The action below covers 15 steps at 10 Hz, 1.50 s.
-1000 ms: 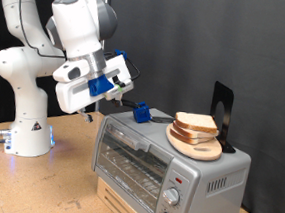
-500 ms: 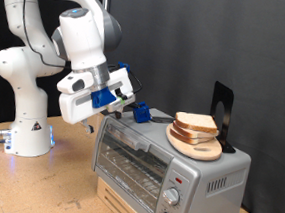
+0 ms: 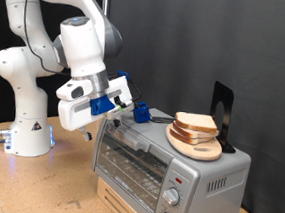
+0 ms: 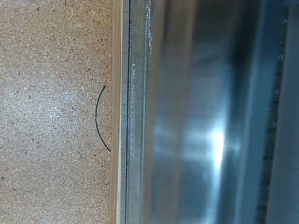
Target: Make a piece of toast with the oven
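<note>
The silver oven stands at the exterior view's lower right with its glass door shut and two knobs on its front panel. On its roof a round wooden plate carries stacked bread slices, with the piece of toast on top. My gripper hangs at the oven's upper left corner, close to the top edge of the door, and nothing shows between its fingers. The wrist view holds only the oven's shiny metal front and the speckled tabletop; no fingers appear there.
A small blue object sits on the oven roof near the gripper. A black upright piece stands behind the plate. The oven rests on a wooden base. The robot's white pedestal is at the exterior view's left.
The arm has moved straight down, bringing the gripper lower beside the oven's upper left corner. Bread, plate and oven have not moved.
</note>
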### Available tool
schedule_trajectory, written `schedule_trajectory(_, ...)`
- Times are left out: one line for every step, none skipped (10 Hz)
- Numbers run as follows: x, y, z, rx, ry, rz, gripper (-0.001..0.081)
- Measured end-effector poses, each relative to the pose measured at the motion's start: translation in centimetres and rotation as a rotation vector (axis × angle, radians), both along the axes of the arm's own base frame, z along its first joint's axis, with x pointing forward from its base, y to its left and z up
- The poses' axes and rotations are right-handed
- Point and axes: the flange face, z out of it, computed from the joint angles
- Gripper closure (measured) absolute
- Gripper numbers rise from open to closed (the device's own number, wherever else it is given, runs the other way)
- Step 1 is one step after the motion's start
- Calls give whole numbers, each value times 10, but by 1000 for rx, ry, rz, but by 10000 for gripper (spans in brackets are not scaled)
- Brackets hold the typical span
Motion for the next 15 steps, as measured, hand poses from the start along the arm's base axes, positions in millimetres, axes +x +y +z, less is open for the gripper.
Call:
schedule_trajectory(2, -1, 1, -1, -6, -8, 124)
schedule_trajectory(4, -2, 3, -2, -15, -18, 124)
schedule_trajectory(7, -4, 4, -3, -19, -28, 124)
schedule_trajectory(9, -6, 5, -4, -22, -35, 124)
schedule_trajectory(10, -9, 5, -5, -24, -41, 124)
schedule_trajectory(12, -11, 6, -6, -24, -46, 124)
schedule_trajectory(14, -12, 5, -7, -23, -49, 124)
schedule_trajectory(14, -14, 5, -8, -22, -51, 124)
schedule_trajectory(15, -15, 4, -9, -21, -54, 124)
schedule_trajectory(15, -17, 4, -10, -20, -57, 124)
schedule_trajectory(15, -20, 3, -11, -19, -60, 124)
schedule_trajectory(15, -23, 2, -11, -17, -64, 124)
schedule_trajectory(15, -27, 1, -15, -16, -71, 124)
schedule_trajectory(16, -34, -1, -25, -22, -82, 124)
schedule_trajectory(17, -43, -4, -39, -26, -96, 124)
